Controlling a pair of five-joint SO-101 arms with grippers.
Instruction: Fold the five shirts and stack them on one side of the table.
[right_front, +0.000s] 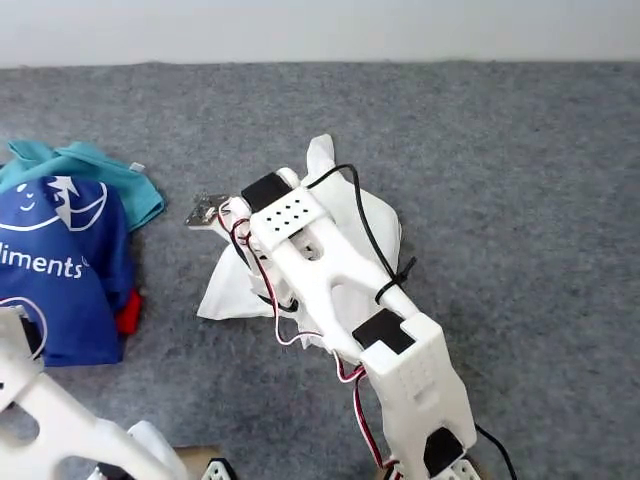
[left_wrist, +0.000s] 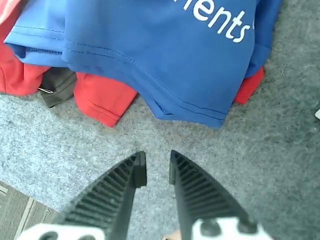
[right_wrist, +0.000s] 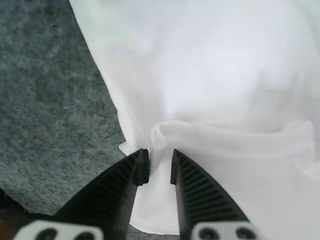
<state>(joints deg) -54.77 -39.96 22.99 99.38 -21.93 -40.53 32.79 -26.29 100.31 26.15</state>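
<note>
A crumpled white shirt (right_front: 378, 222) lies mid-table on the grey felt, partly under my right arm (right_front: 330, 270). In the right wrist view my right gripper (right_wrist: 160, 162) sits at a folded hem of the white shirt (right_wrist: 215, 75), and a pucker of cloth rises between its tips. At the table's left side is a pile with a blue printed shirt (right_front: 60, 260) on top, teal shirt (right_front: 115, 180) behind and red shirt (right_front: 128, 312) peeking out. My left gripper (left_wrist: 158, 167) hovers over bare felt just off the blue shirt (left_wrist: 150, 55) and red shirt (left_wrist: 102, 97), its fingers slightly apart, holding nothing.
A dark scrap of cloth (left_wrist: 57, 85) shows under the pile beside the red shirt. The left arm reaches in from the front edge, left of the middle. The felt's front edge (left_wrist: 15, 215) is close behind the left gripper. Bare felt (right_front: 530, 200) spreads to the right.
</note>
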